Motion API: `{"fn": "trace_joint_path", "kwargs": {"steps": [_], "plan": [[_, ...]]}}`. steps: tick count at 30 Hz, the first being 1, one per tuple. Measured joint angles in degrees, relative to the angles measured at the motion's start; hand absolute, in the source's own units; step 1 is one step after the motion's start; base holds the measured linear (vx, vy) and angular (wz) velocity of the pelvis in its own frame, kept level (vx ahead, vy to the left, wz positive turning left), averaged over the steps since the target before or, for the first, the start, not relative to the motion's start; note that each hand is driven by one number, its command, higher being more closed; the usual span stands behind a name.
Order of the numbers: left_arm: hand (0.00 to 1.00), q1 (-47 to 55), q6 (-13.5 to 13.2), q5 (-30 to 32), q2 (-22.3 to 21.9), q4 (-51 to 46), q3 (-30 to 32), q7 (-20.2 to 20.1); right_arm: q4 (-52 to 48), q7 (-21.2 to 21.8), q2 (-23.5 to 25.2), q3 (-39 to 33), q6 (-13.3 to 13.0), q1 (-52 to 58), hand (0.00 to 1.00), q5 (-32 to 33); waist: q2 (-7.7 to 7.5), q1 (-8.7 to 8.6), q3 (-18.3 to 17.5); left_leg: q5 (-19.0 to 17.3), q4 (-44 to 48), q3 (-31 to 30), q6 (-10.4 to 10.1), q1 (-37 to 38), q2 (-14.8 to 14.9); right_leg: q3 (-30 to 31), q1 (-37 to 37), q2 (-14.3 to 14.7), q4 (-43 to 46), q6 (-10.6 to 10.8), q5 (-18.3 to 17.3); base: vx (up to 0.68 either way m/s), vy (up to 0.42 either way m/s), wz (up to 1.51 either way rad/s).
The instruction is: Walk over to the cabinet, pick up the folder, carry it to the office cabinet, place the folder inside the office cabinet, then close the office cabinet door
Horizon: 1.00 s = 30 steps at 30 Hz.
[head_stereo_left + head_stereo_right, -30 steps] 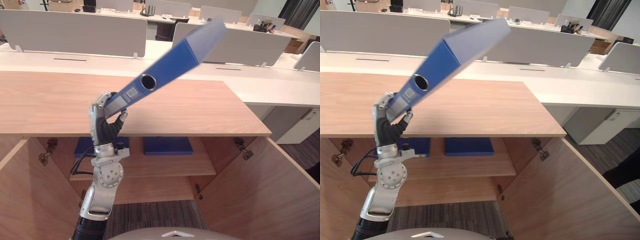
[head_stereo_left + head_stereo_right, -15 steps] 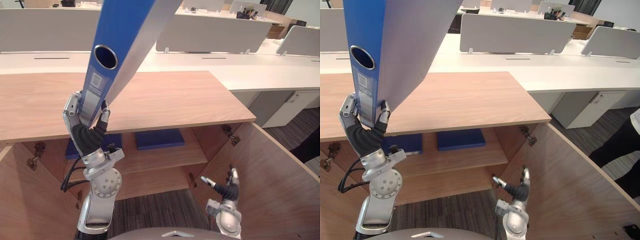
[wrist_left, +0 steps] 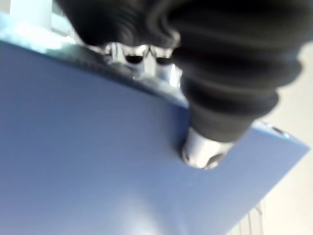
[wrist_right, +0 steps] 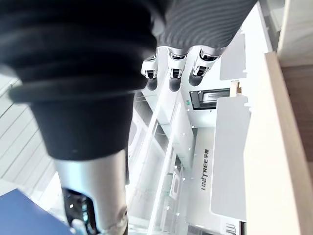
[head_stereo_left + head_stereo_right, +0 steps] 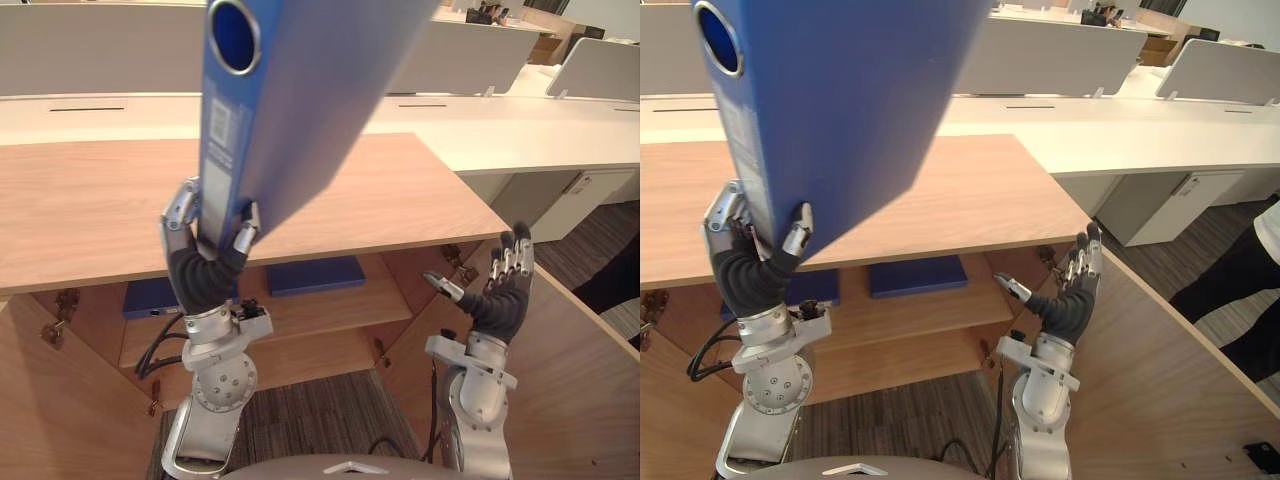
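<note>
The cabinet (image 5: 90,200) is seen from the front with both doors swung open: the left door (image 5: 40,400) and the right door (image 5: 585,390) stand out toward the robot, and bare carpet floor (image 5: 320,410) lies between them. The front edge of the cabinet's wooden top runs across just behind the left robot hand (image 5: 205,265). Under that edge, a shelf (image 5: 400,300) is seen with two blue folders (image 5: 315,275) laid flat at its back. The shelf's right end is bare, and open room is left below the shelf.

The folder (image 5: 290,110) is held up in the air above the cabinet top, in front of the robot. Its lower end is gripped by the left robot hand, whose fingers and thumb are curled round the spine from both sides. The long axis is set nearly upright, leaning up and toward the robot's right, with the far end cut off by the frame. The spine, with its round hole, is turned toward the camera.

The right robot hand (image 5: 500,300) is raised near the inner edge of the right door, with straight fingers, the thumb spread, and nothing held. A white table (image 5: 520,125) with grey dividers (image 5: 90,50) is seen behind the cabinet.
</note>
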Motion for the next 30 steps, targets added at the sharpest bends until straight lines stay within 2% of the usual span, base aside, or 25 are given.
{"fn": "trace_joint_path", "kwargs": {"steps": [4, 8, 13, 18, 24, 30], "plan": [[1.0, 0.07, -1.68, -6.38, 0.52, 0.46, -0.75, -5.57, 0.07, 2.73, -3.18, 0.13, 0.0, -3.38, 0.0, 2.98, 0.15, 0.07, 0.26, 0.25, 0.0, -0.77, 0.3, -0.23, -0.37, -0.8, 0.03, -0.43, 0.29, 0.25, -0.17, -0.02, 0.012, 0.09], [1.0, 0.81, -2.74, -12.14, 0.54, 2.15, -0.55, -8.83, 0.26, 4.83, -4.16, -2.18, 0.0, -5.56, 0.0, 7.08, -0.14, 1.16, 0.45, 0.7, -0.01, -1.34, 0.74, -0.45, -0.42, -1.3, 0.12, -0.53, 0.26, 0.28, -0.2, -0.01, 0.008, 0.07], [1.0, 3.13, -2.78, -16.31, 0.58, 3.8, 1.08, -11.09, 3.72, 7.52, -6.03, -5.48, 0.01, -8.94, 0.0, 12.49, -0.67, 1.42, 0.75, 1.41, -0.01, -3.14, 0.89, -1.4, -0.63, -3.06, 0.19, -0.8, 0.17, 0.28, -0.21, -0.02, 0.002, 0.19], [1.0, 4.43, -2.77, -17.79, 0.63, 5.31, 2.92, -12.33, 5.23, 10.08, -7.83, -7.09, -0.01, -10.68, 0.0, 16.94, -0.68, 1.66, 0.74, 1.86, -0.02, -4.37, 0.89, -1.84, -0.85, -4.33, 0.53, -1.08, 0.0, 0.26, -0.19, -0.03, 0.009, 0.14], [1.0, 5.25, -2.8, -19.4, 0.71, 5.33, 3.82, -14.45, 10.83, 13.78, -10.71, -9.4, -0.09, -11.96, 0.0, 25.4, -0.8, 2.28, 0.67, 2.38, -0.02, -5.53, 1.12, -2.31, -0.95, -5.56, 0.51, -1.23, 0.17, 0.26, -0.2, -0.03, 0.005, 0.1], [1.0, 5.32, -3.17, -19.36, 1.79, 5.6, 3.82, -17.62, 11.67, 19.65, -13.02, -9.15, 0.16, -14.41, 0.0, 29.69, -1.09, 2.63, 0.56, 2.65, -0.03, -5.67, 1.02, -3.19, -0.96, -5.86, -0.11, -1.26, -0.37, 0.46, -0.22, -0.03, 0.005, 0.02]]}}
